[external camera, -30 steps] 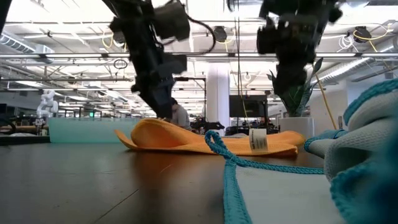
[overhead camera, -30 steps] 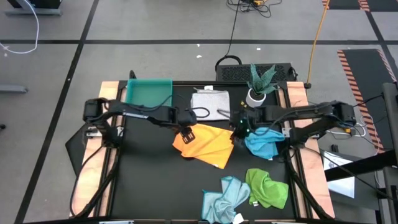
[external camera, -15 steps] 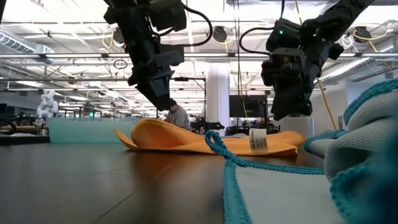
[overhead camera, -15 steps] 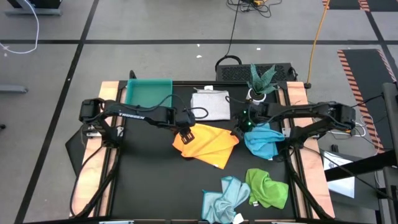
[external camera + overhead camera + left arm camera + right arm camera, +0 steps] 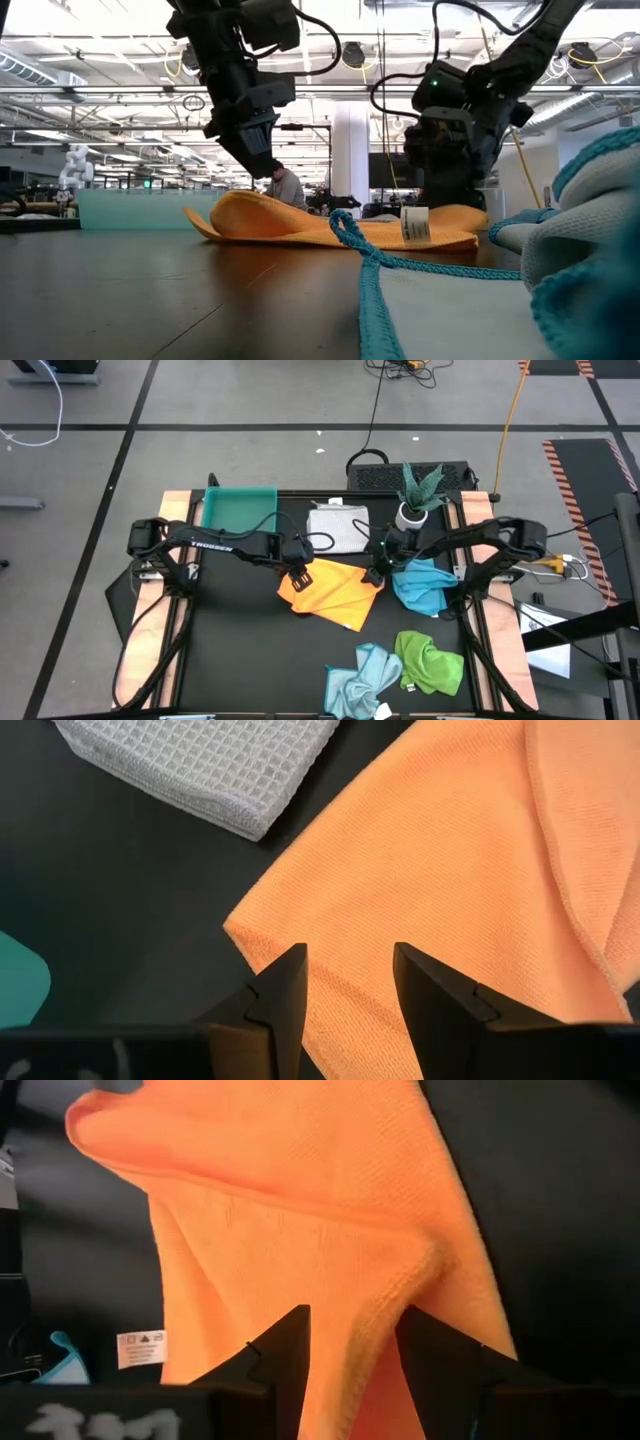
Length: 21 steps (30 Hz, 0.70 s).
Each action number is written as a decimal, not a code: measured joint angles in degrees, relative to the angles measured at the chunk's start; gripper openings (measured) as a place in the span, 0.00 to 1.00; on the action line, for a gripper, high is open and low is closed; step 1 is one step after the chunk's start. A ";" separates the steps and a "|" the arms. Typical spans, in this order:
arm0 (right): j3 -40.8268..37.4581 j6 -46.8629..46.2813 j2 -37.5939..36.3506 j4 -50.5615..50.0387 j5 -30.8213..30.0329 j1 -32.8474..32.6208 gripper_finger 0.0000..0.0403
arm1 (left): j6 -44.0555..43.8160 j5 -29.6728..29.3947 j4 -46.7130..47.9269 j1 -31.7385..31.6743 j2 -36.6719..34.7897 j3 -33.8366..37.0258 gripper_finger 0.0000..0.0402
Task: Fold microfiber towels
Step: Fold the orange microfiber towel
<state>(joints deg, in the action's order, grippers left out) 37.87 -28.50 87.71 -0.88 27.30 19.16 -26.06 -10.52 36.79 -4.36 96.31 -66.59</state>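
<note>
The yellow-orange towel [image 5: 330, 592] lies spread out at the table's middle, one edge folded over. My left gripper [image 5: 348, 985] is open just above its far left corner [image 5: 250, 935]. My right gripper [image 5: 358, 1342] is open low at the far right corner, and a raised ridge of the cloth [image 5: 395, 1315] runs between its fingers. The white-grey towel [image 5: 338, 527] lies folded behind. The bright blue towel [image 5: 425, 588] is bunched at the right. The green towel [image 5: 432, 660] and the pale blue towel [image 5: 362, 675] are bunched near the front edge. My right gripper comes slanting down from the table's right, and its open fingers [image 5: 285, 1345] stand on either side of a raised ridge at the orange towel's far right corner. Whether they touch the cloth, I cannot tell. The towel lies on the table.
A teal tray [image 5: 238, 510] sits at the far left. A potted plant [image 5: 415, 495] stands at the far right, close behind my right arm. Bare dark tabletop [image 5: 250, 660] lies at the near left.
My right gripper has come down and toward the table's left, from well above the table to the orange towel's far right corner, and has rolled somewhat on the way. The towels lie where they were.
</note>
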 joint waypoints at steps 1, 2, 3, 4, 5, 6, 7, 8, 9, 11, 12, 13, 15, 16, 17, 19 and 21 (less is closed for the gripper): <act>0.03 0.04 0.16 0.28 0.12 0.00 0.36 | 0.00 0.01 0.02 0.00 -0.02 0.00 0.38; 0.04 0.33 0.21 0.25 0.63 0.00 0.36 | 0.00 0.01 0.03 0.00 -0.01 0.00 0.38; 0.04 0.72 0.21 0.19 1.33 0.00 0.36 | 0.00 0.01 0.04 0.00 0.00 0.00 0.38; 0.04 0.92 0.19 0.44 1.33 0.00 0.35 | 0.00 0.00 0.05 0.00 0.00 0.00 0.38; 0.04 0.93 0.19 0.70 1.39 0.00 0.35 | 0.00 0.00 0.04 0.00 0.00 0.00 0.38; 0.04 0.84 0.19 0.89 1.35 0.00 0.33 | 0.00 0.00 0.01 0.00 0.00 0.00 0.38; 0.04 0.71 0.19 1.27 1.33 0.00 0.32 | 0.00 0.00 0.01 0.00 -0.01 0.00 0.38; 0.04 0.76 0.19 2.08 1.27 0.00 0.29 | 0.00 0.01 -0.01 0.00 0.00 0.00 0.38; 0.04 0.98 0.18 3.15 1.26 0.00 0.26 | 0.00 0.02 -0.01 0.00 0.00 0.00 0.38; 0.04 1.15 0.17 4.95 1.28 -0.22 0.18 | 0.01 0.01 -0.01 0.00 0.00 0.00 0.38; 0.04 1.11 0.17 5.74 1.28 -0.55 0.13 | 0.00 0.02 -0.01 -0.01 0.00 0.00 0.38; 0.04 1.09 0.17 6.58 1.27 -1.08 0.08 | 0.02 0.02 -0.01 -0.02 -0.02 0.00 0.38; 0.04 1.24 0.03 7.75 1.29 -2.76 0.02 | 0.02 0.02 0.01 -0.04 -0.01 0.00 0.38; 0.07 1.25 -0.05 8.06 1.28 -3.83 0.02 | 0.02 0.02 0.01 -0.04 0.00 0.00 0.38; 0.04 1.17 -0.07 8.48 1.30 -4.93 0.02 | 0.02 0.02 0.05 -0.04 -0.02 0.00 0.38; 0.07 1.13 -0.24 8.81 1.23 -7.56 0.01 | 0.16 0.00 0.05 -0.04 -0.01 0.00 0.38; 0.07 0.53 -0.40 9.59 0.18 -10.51 0.01 | 0.26 0.00 0.15 -0.04 0.00 0.00 0.38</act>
<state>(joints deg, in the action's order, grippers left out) 37.93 -27.97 87.31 8.71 27.48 8.64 -25.80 -10.52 36.94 -4.40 96.31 -66.59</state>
